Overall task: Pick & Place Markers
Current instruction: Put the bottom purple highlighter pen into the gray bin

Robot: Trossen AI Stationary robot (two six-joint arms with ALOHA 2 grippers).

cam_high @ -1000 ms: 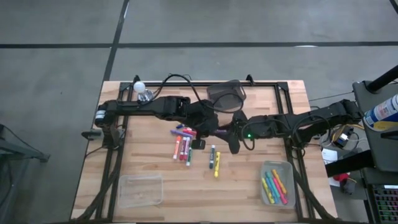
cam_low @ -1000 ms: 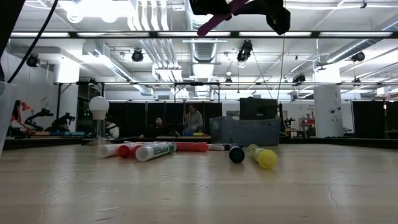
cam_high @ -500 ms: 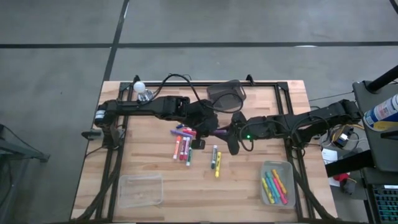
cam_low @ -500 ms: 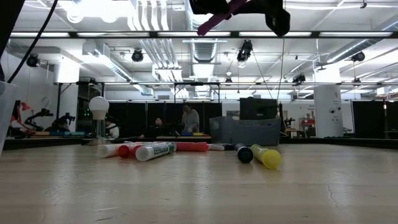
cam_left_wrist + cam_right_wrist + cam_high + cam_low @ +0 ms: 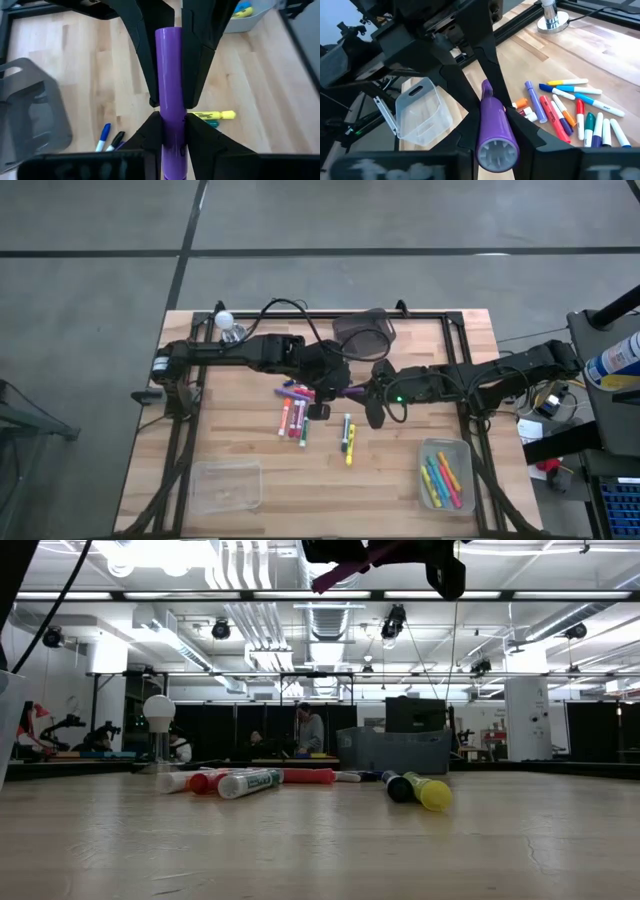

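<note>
1. While the purple marker (image 5: 168, 90) hung above mid-table between our two arms, we judged it light, stiff and smooth-barrelled, liable to slip or swivel if pinched near a tip; mid-barrel seemed the safer hold.
2. Its long axis ran from one wrist toward the other, roughly across the table, slightly tilted in the low view.
3. Our left gripper (image 5: 168, 135) pinched one end of it, and our right gripper (image 5: 490, 131) had its fingers against the other end.
4. Below lay the loose markers (image 5: 295, 412) on the table (image 5: 240, 445); further markers filled the right tray (image 5: 446, 474).
</note>
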